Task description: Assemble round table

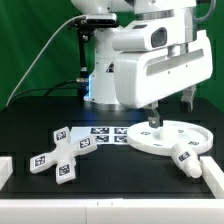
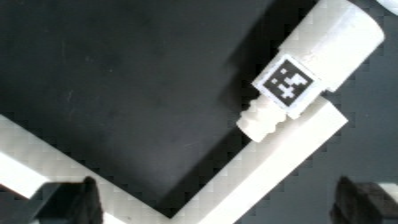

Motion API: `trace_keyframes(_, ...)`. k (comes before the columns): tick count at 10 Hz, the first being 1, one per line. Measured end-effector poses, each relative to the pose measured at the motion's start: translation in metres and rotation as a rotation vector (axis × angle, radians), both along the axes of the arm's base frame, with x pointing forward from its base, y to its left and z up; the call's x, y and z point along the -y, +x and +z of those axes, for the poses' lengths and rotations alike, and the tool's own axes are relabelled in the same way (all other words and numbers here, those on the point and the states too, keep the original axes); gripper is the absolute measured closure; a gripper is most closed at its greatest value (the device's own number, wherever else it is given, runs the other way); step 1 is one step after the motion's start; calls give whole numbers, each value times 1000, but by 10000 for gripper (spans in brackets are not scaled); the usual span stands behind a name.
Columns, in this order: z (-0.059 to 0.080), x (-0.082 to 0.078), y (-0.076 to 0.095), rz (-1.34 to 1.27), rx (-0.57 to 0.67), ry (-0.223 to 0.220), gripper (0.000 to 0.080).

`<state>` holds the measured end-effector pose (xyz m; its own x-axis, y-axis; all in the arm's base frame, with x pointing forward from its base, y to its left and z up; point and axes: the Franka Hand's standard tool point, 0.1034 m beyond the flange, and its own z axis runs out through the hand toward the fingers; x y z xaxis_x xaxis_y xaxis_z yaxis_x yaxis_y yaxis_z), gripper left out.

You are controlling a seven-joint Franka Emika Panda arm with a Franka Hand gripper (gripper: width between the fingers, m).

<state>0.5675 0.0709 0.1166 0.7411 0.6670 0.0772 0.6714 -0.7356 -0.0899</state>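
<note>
The large round disc (image 1: 165, 137) lies flat on the black table at the exterior view's right. The short post (image 1: 186, 153) lies on its side just in front of the disc; in the wrist view the post (image 2: 294, 80) shows a tag and one end touches the white rail. The cross-shaped foot piece (image 1: 60, 152) lies at the exterior view's left. My gripper (image 1: 172, 108) hangs above the table near the rail corner, open and empty. In the wrist view my gripper (image 2: 217, 205) has its two dark fingertips (image 2: 63, 205) wide apart with nothing between them.
The marker board (image 1: 105, 133) lies flat between the foot piece and the disc. White rails (image 1: 212, 172) border the table's near and right edges and meet in a corner (image 2: 214, 180) below my gripper. A green backdrop stands behind the arm.
</note>
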Motion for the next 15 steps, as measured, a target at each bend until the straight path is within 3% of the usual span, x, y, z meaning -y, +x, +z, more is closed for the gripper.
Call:
trace_keyframes(5,0,1,-1,-3,-1,0,150)
trace_keyframes(7,1,-4,-27,-60,-5,-13,150)
trace_keyframes(9,-7,-19,-55,-81,34,-10,150)
trace_keyframes(10,-4,-14,-48,-116,39,2,150)
trace_keyframes(13,-6,-14,-49,-134,33,1,150)
trace_keyframes(15,-23,-29,-50,-346,-13,5,150)
